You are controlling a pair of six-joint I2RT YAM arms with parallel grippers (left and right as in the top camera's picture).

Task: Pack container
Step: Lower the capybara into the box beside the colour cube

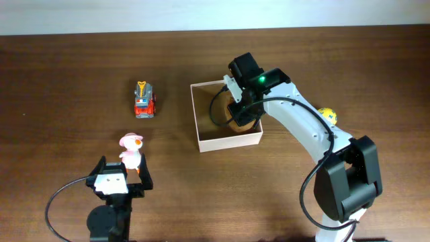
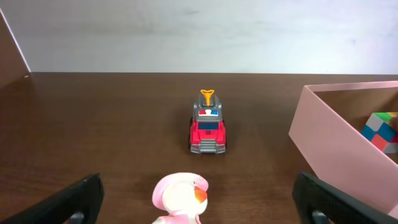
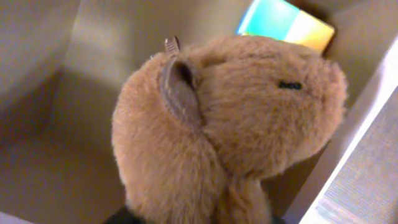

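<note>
Overhead: container (image 1: 228, 142) sits on the tabletop (image 1: 67, 81), with the right hand (image 1: 239, 114) down inside it at a brown plush capybara (image 3: 230, 124). Right wrist view is filled by the plush, so open or gripping cannot be told. The left hand (image 1: 122, 173) is spread wide and empty, just in front of a pink duck toy (image 1: 130, 149).

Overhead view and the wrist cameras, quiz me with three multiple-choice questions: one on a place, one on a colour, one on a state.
1. Where is the brown plush? A in the container; B on the bare tabletop; C on a shelf.
2. What colour is the toy truck body? A blue; B red; C green.
3. The left tool is: A shut; B open; C out of view.
Answers: A, the walls surround it; B, its cab is red; B, its fingers stand wide apart.
</note>
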